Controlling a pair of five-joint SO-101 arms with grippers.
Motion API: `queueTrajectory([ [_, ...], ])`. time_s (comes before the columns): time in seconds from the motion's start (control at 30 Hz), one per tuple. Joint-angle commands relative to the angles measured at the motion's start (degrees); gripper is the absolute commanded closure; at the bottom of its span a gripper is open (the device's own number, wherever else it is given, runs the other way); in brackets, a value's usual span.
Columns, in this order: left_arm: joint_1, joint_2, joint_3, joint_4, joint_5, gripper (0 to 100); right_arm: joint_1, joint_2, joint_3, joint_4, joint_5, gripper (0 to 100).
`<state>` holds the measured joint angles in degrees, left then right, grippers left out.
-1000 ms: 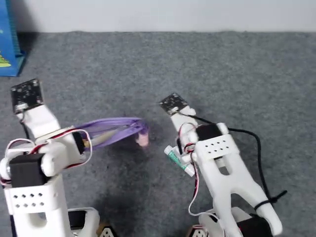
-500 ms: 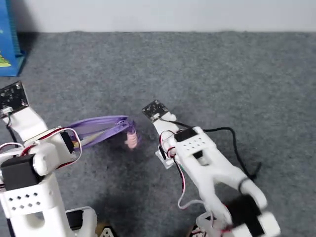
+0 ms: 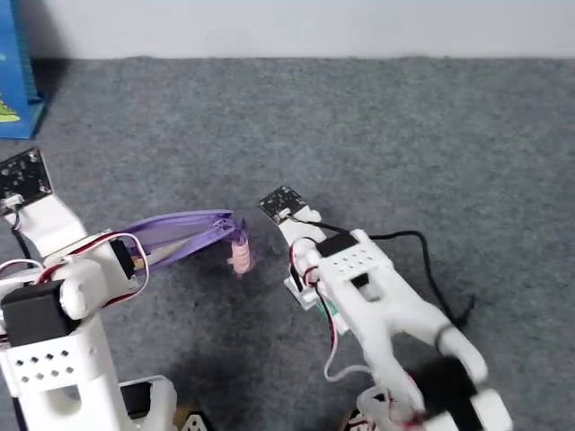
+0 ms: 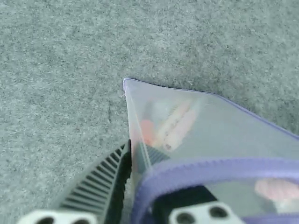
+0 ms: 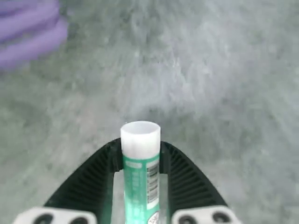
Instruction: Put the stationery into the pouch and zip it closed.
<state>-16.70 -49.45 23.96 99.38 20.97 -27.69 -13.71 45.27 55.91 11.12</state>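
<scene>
With the left gripper (image 3: 144, 256), clamps one end of a clear, purple-edged pouch (image 3: 184, 232), fingers closed tight on the fabric beside the zip. Holds it out over the grey carpet (image 3: 404, 135), stretched toward the middle of the table, with a pink ribbed zip-pull charm hanging at the far end. Seen from the left wrist through the clear wall: pale pink and orange pieces lying inside. Impossible to tell whether the zip is open or drawn. With the right gripper (image 5: 140, 151), grips a green glue stick (image 5: 140, 179) topped by a white cap, fingers pressed against both sides of the tube, cap poking out past the fingertips. Hangs near the pouch's far end, apart from it and outside it. At the table's far left edge, by the wall, a blue box (image 3: 13, 72).
</scene>
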Motion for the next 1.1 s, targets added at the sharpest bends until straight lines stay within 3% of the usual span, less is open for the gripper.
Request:
queueTrajectory([
  [0.0,-0.26,-0.44,-2.86,1.05,-0.62,99,0.31,-13.85,0.70,5.23,-0.70,99.1],
  [0.2,-0.18,-0.44,-2.86,1.05,-0.62,99,-0.04,-36.97,1.67,12.53,-5.36,99.1],
  [0.47,-0.18,-0.44,-2.86,1.05,-0.62,99,-13.41,-62.99,1.67,13.05,-8.35,99.1],
  [0.7,-0.09,-0.44,-2.95,1.05,-0.62,99,-25.98,-70.81,1.67,-1.63,-7.82,99.1],
  [1.07,-0.09,-0.44,-2.95,1.05,-0.44,99,-29.49,-55.96,1.85,-34.42,-7.91,99.1],
])
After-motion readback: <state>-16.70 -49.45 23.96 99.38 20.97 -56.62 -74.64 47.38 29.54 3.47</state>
